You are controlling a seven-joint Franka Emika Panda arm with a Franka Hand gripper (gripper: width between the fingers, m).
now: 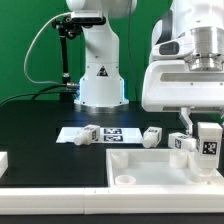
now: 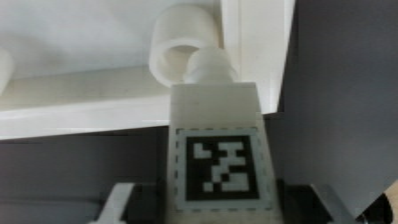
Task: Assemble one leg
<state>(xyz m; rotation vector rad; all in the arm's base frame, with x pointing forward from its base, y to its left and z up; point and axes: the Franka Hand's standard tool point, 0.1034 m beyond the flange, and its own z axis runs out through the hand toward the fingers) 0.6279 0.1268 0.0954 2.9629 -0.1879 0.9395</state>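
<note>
Pointing down over the tray's (image 1: 165,172) rim, arm's gripper (image 1: 207,128) clamped on the upright leg (image 1: 209,143).

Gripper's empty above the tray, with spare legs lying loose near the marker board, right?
Not empty: the gripper is shut on a leg, its tag facing the camera, as the wrist view shows. It does hang above the tray, and spare legs lie loose near the marker board.
</note>
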